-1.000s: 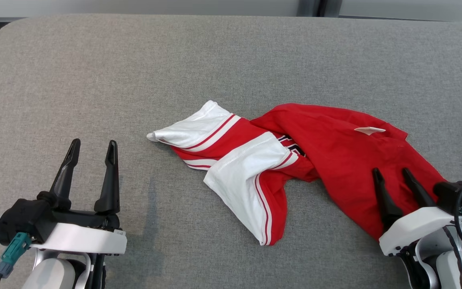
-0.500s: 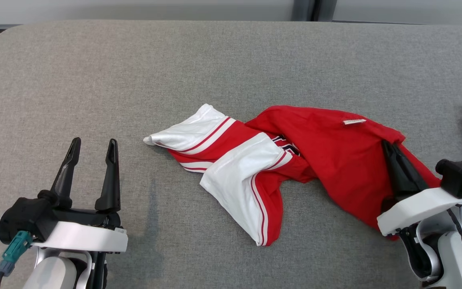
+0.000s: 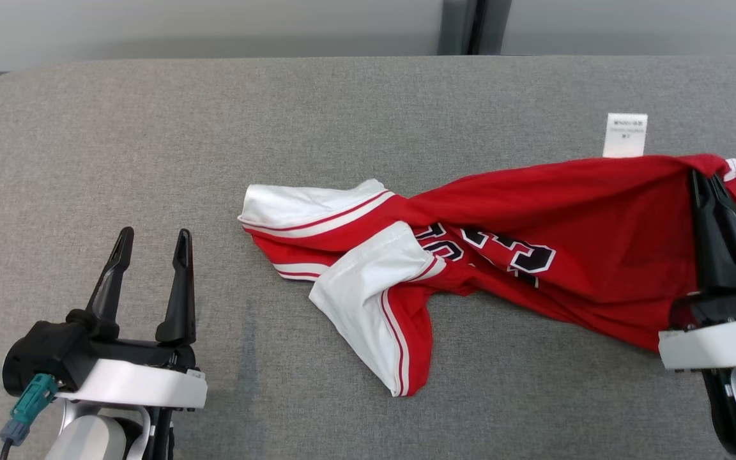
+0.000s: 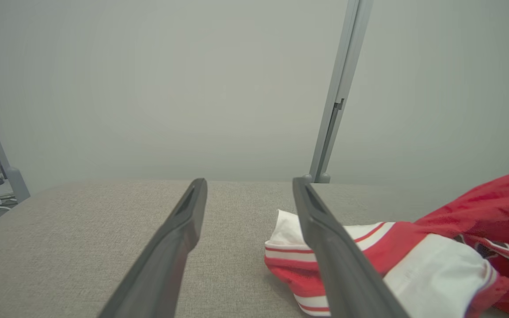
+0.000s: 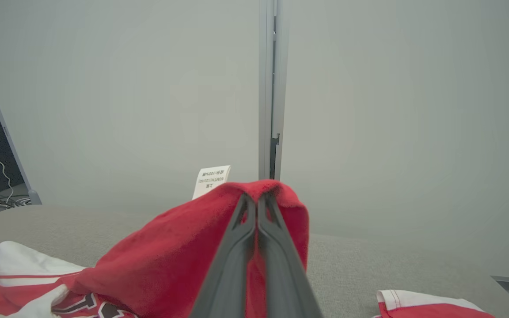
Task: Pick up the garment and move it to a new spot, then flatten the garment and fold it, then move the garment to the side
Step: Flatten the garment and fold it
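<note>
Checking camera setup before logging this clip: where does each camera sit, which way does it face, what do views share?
Head: above, facing down at table; open left gripper lower left, right gripper shut on jersey.
Left wrist: low, along its spread fingers, across table toward wall.
Right wrist: along its shut fingers pinching jersey, toward wall.
Shared: all three show jersey and table.
</note>
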You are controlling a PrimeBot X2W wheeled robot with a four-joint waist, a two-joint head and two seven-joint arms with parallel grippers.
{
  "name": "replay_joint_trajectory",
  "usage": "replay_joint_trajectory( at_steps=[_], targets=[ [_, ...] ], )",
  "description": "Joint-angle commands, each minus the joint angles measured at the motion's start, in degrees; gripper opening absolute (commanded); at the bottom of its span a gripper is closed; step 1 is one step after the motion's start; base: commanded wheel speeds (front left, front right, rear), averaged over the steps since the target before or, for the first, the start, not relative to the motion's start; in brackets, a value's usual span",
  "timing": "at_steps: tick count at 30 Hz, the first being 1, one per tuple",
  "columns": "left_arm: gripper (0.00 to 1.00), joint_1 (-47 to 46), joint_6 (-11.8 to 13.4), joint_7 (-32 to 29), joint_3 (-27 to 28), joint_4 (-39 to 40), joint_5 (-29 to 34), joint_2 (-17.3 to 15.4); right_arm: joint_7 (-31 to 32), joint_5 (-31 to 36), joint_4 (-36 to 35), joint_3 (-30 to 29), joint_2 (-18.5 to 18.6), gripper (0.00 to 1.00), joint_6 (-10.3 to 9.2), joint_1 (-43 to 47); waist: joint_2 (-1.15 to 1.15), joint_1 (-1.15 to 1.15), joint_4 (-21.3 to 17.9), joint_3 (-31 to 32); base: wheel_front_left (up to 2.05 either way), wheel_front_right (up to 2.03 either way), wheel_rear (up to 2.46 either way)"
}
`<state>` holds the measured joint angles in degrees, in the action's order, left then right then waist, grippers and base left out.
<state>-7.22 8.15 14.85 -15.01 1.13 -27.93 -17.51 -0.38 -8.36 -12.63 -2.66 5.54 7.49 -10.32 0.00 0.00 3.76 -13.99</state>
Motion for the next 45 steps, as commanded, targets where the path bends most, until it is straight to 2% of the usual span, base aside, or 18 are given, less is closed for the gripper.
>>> replay_joint_trajectory(
  at_steps=[1,6,10,18,19,20,21,25,30,34,35,40,45],
  targets=[
    [1.0,0.9,0.0,0.3,0.1,-0.1,0.2,-0.2,1.2,0.3,-1.2,-1.0,-0.4,0.0,0.02,3.0,0.0,0.0,-0.3,0.4,0.0,0.0,0.0],
    [1.0,0.9,-0.2,0.2,-0.2,-0.2,0.1,-0.1,3.2,-1.8,0.7,-1.9,-1.9,0.0,0.02,10.3,0.0,0.0,-0.4,0.9,0.0,0.0,0.0],
    [1.0,1.2,-0.3,0.2,-0.2,-0.3,0.1,-0.3,3.1,-4.5,5.6,-1.4,-2.5,0.0,0.02,14.9,0.0,0.0,-0.5,1.1,0.0,0.0,0.0],
    [1.0,0.7,-0.2,0.0,-0.4,-0.2,0.0,-0.7,-0.8,-9.7,15.9,-0.1,-2.5,0.0,0.02,15.7,0.0,0.0,-0.7,1.2,0.0,0.0,0.0],
    [1.0,0.7,-0.1,0.0,-0.4,-0.2,0.0,-0.8,-1.4,-9.8,16.7,0.0,-2.5,0.2,0.02,15.3,0.0,0.0,-0.8,1.3,0.0,0.0,0.0],
    [1.0,0.8,-0.1,0.0,-0.4,-0.1,0.0,-0.9,-2.2,-9.9,17.2,0.1,-2.5,0.92,0.02,15.1,0.0,0.0,-0.8,1.3,0.0,0.0,0.0],
    [1.0,0.9,0.0,0.0,-0.4,-0.1,0.0,-0.9,-2.7,-9.8,17.5,0.0,-2.5,1.0,0.02,14.7,0.0,0.0,-0.8,1.4,0.0,0.0,0.0],
    [1.0,1.5,0.3,0.0,-0.3,0.0,-0.2,-1.1,-4.3,-8.6,16.2,-0.7,-2.5,1.0,0.02,13.9,0.0,0.0,-0.9,1.7,0.0,0.0,0.0],
    [1.0,2.0,0.6,0.0,-0.2,0.1,-0.2,-1.2,-4.7,-6.8,11.2,-1.7,-2.5,1.0,0.02,12.9,0.0,0.0,-1.0,2.4,0.0,0.0,0.0],
    [1.0,2.1,0.6,-0.1,-0.5,-0.2,-0.4,-1.2,-3.4,-4.4,6.4,-1.7,-2.5,1.0,0.02,11.8,0.0,0.0,-0.8,3.0,0.0,0.0,0.0],
    [1.0,2.3,0.5,-0.5,-1.4,-0.8,-0.6,-1.6,0.6,-3.1,1.1,-1.5,-2.5,1.0,0.02,12.8,0.0,0.0,0.1,4.5,0.0,0.0,0.0],
    [1.0,2.6,0.5,-0.9,-1.7,-0.9,-0.8,-1.7,1.0,-3.5,1.1,-1.5,-2.5,1.0,0.02,13.0,0.0,0.0,0.2,4.8,0.0,0.0,0.0],
    [1.0,-0.2,-0.7,-1.8,-2.3,-0.4,-0.5,-2.4,1.3,-3.6,1.0,-1.7,-2.5,1.0,0.02,13.2,0.0,0.0,0.6,4.8,0.0,0.0,0.0]
  ],
)
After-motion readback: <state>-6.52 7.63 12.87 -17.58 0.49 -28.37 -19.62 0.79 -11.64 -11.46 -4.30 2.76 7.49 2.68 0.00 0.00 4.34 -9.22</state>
